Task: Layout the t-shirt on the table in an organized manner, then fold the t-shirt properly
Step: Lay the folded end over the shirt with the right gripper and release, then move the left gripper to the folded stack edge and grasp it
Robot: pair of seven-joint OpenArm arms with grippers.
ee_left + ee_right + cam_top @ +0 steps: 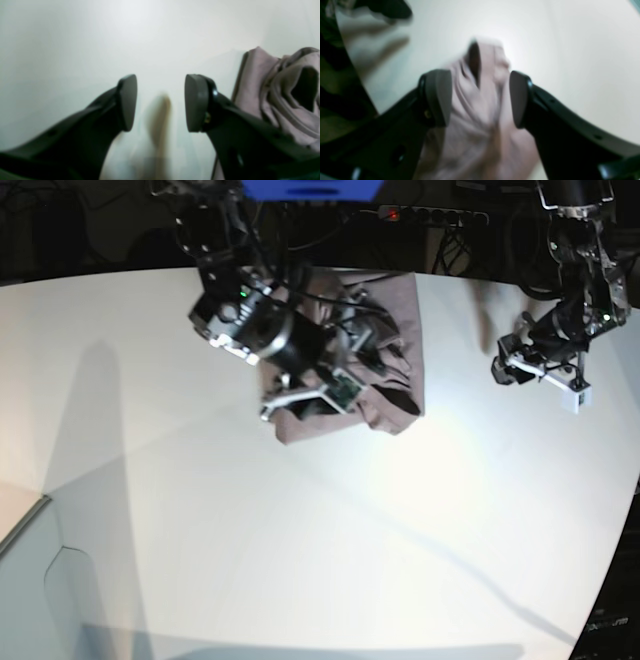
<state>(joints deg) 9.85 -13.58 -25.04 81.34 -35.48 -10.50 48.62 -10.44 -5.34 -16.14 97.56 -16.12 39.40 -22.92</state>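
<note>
Base view, t-shirt [385, 350] bunched near table [300, 530] far edge, right pincer [480, 98] spread, left pincer [160, 102] spread

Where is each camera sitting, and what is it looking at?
Left wrist: rides the left arm, looks down past its open left claw at bare table; t-shirt beside it.
Right wrist: rides the right arm, looks down through its open right claw at the t-shirt.
Base: high up, looks down at the whole table, both arms visible.
Shared: all three show the t-shirt and the table.
</note>
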